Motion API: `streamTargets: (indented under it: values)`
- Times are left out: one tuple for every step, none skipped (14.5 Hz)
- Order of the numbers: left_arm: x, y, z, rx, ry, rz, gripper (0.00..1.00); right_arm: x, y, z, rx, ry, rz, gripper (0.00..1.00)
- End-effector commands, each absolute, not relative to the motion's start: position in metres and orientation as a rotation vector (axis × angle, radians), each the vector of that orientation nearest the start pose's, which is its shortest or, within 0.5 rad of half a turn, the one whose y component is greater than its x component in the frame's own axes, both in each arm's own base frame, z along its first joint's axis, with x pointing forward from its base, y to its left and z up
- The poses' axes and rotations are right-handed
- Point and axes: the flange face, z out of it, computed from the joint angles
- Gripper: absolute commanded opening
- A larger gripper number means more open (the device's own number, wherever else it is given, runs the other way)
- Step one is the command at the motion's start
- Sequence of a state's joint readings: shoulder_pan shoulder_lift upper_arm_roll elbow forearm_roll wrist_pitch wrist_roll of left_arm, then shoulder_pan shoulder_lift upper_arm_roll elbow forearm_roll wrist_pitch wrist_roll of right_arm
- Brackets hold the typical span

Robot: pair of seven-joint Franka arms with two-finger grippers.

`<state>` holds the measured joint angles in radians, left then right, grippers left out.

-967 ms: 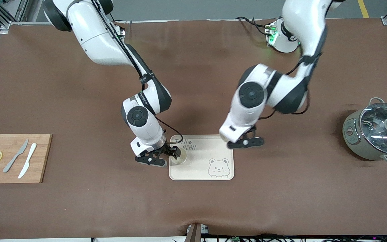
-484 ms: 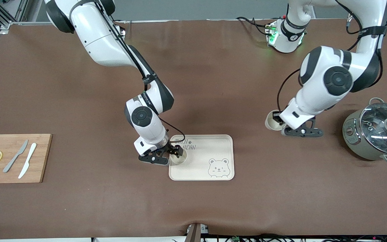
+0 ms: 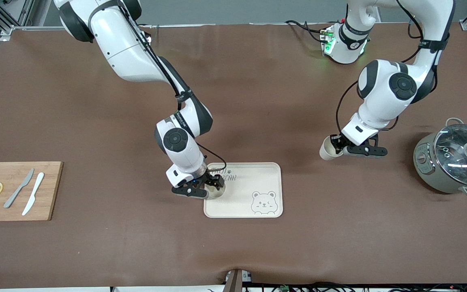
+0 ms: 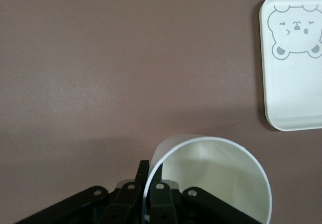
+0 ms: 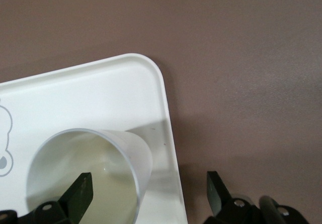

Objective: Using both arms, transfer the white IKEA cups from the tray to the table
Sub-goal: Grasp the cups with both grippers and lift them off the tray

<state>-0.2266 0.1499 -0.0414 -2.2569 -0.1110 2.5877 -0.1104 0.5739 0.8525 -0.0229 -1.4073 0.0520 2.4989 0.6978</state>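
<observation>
Progress: my left gripper (image 3: pixel 340 148), clamped on one cup (image 3: pixel 328 149), carries it off the tray (image 3: pixel 258 178); my right gripper (image 3: pixel 208 187), spread wide, straddles the second cup's (image 3: pixel 216 191) wall there.

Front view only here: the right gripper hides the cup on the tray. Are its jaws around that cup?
Observer: Right wrist view shows the right gripper with jaws open. One finger is inside the cup, and the other is outside it, past the tray's rim.
Operator: Where on the tray?
Observer: By the middle of a short side of the tray, close to its rim.
Operator: Left grip?
Observer: Left wrist view shows the left gripper shut on the wall of the other cup. It pinches the wall at the rim, over bare table.
</observation>
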Motion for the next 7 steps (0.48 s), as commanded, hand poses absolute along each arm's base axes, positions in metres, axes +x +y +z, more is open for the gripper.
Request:
streamTargets:
  values:
    - [0.534,-0.144,0.295,-3.241,0.135,-0.313,0.00,0.641,0.402,0.215,-2.961,0.273,-0.299,1.00]
    - [0.535,-0.144,0.286,-3.237,0.146,-0.329,0.00,0.642,0.401,0.215,-2.961,0.275,-0.296,1.00]
    - [0.536,-0.144,0.279,-3.235,0.145,-0.347,0.00,0.644,0.399,0.217,-2.959,0.277,-0.300,1.00]
    - [0.537,-0.143,0.272,-3.233,0.142,-0.357,0.00,0.643,0.400,0.217,-2.959,0.277,-0.296,0.99]
    - [0.538,-0.143,0.264,-3.230,0.149,-0.367,0.00,0.644,0.399,0.217,-2.958,0.281,-0.295,0.84]
    - [0.538,-0.142,0.257,-3.227,0.159,-0.371,0.00,0.645,0.397,0.217,-2.956,0.288,-0.294,0.71]
    - [0.538,-0.142,0.249,-3.222,0.179,-0.377,0.00,0.646,0.395,0.217,-2.955,0.295,-0.293,0.60]
